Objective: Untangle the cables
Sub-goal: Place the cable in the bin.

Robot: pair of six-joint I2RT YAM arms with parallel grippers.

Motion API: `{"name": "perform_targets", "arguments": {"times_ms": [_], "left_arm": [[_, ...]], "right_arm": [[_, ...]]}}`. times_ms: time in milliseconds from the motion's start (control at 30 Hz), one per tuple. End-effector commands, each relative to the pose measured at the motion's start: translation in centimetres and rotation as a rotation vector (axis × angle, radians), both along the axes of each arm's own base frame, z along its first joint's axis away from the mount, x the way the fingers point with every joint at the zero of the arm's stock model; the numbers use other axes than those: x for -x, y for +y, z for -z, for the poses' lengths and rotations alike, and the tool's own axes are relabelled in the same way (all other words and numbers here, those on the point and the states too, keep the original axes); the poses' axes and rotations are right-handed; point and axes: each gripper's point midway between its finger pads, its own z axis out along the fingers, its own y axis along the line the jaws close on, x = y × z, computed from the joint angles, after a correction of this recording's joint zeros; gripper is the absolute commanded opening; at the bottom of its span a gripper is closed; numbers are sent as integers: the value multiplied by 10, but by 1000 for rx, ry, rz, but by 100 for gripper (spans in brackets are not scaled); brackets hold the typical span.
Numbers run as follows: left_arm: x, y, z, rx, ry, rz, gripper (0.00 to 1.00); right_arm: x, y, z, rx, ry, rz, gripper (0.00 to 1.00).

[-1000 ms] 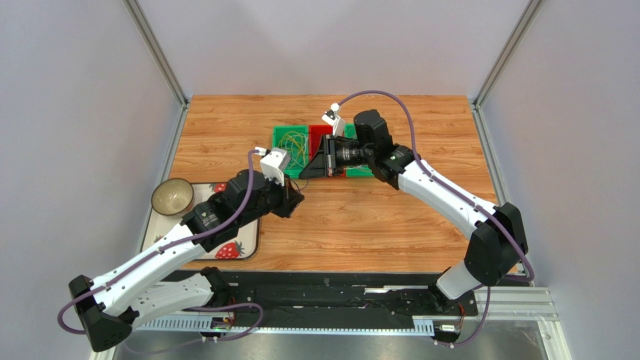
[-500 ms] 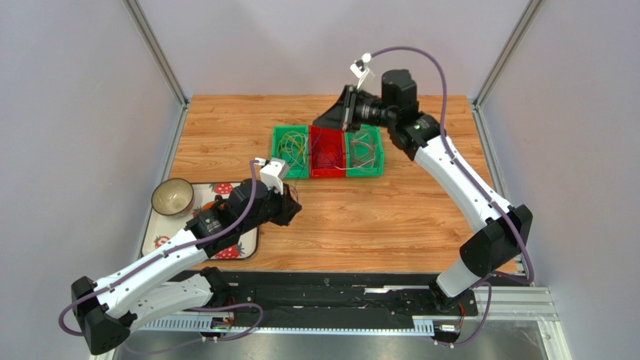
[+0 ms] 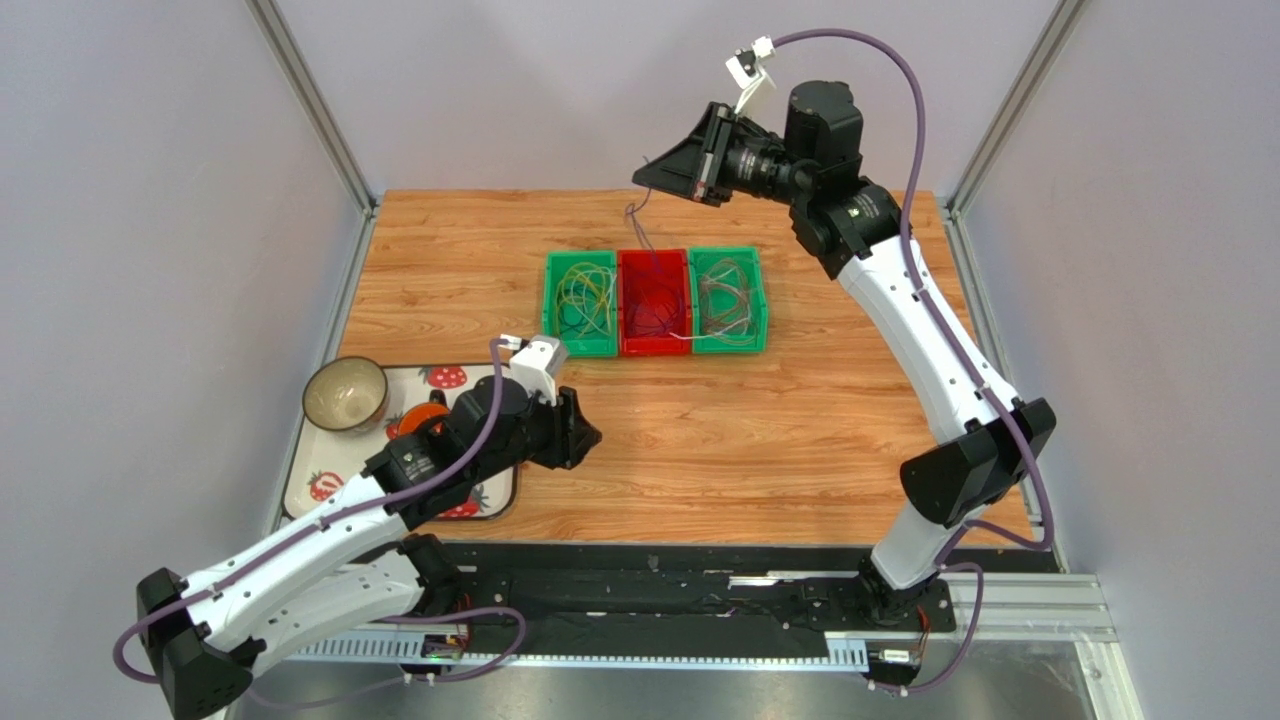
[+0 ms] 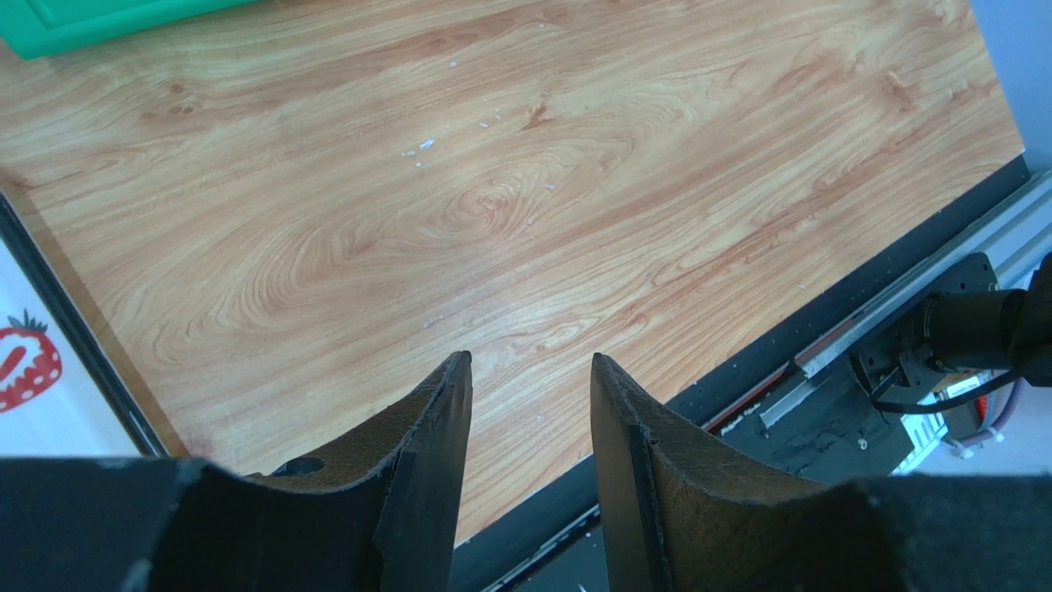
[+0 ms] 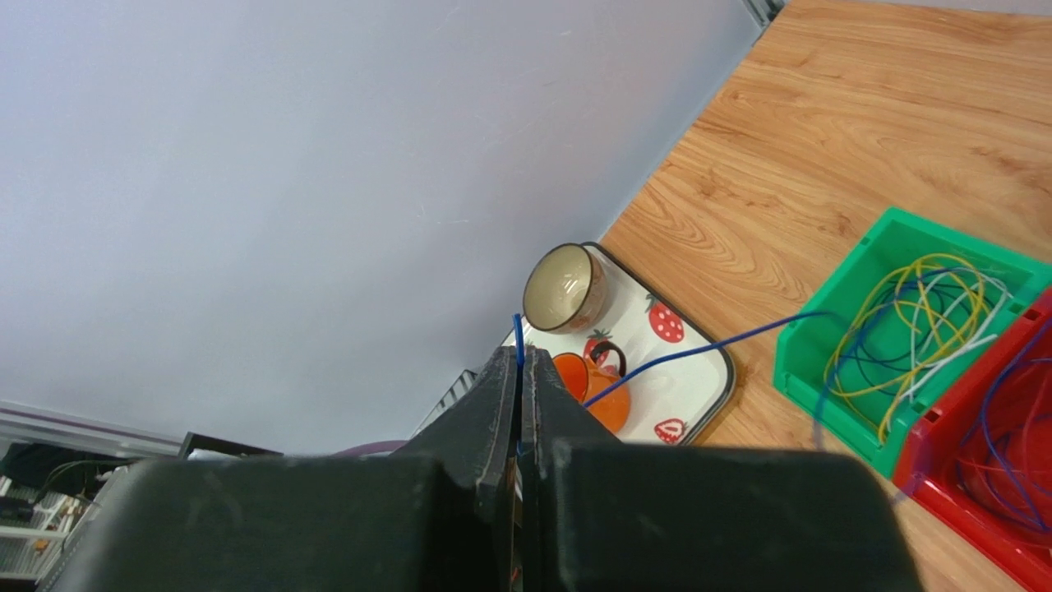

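- viewing the table [image 3: 751, 435] from above, i find three bins side by side at its far middle: a left green bin [image 3: 550, 300], a red bin [image 3: 655, 350] and a right green bin [image 3: 760, 308].
- the cables [image 3: 586, 300] lie as loose loops inside these bins: yellow and dark ones in the left green bin, reddish and dark ones in the red bin, pale ones in the right green bin.
- the right gripper [image 5: 520, 360] is raised high above the far edge of the table, beyond the bins, and is closed on one thin blue cable [image 5: 692, 354].
- that blue cable hangs from the right gripper down to the bins and crosses the red bin's rim; i cannot trace where its lower end lies.
- the left gripper [image 4: 529, 370] hovers over bare table at the near left, just beside a strawberry-print tray [image 5: 679, 382]; it stands partly open with nothing between the jaws.
- the tray sits at the table's left edge and carries a bowl [image 3: 344, 393] and an orange cup [image 5: 590, 380].
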Motion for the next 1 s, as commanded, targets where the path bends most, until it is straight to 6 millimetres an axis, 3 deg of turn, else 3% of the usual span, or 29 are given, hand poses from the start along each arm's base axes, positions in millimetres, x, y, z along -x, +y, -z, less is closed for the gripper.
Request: {"name": "perform_targets", "arguments": {"times_ms": [0,167,333,500,600,733,967], "left_arm": [[4,13,-18,24,11,-59,49],[24,45,-55,33,10,-108,48],[36,97,-93,-41,-83,-191,49],[29,148,-103,-171,-202,-336,57],[23,156,-98,-169,-242,-385,59],[25,151,-94,-153,-262,-348,60],[23,156,-88,-161,-248,-389,60]], "right_arm": [[-16,-12,-10,2,-21,48,0],[-30,-14,0,15,-1,58,0],[-34,-8,7,7,23,28,0],[-36,-6,1,-2,9,24,0],[-39,-7,-7,1,-15,32,0],[-51,-13,-6,12,-23,61,0],[-84,-18,11,7,-13,94,0]]}}
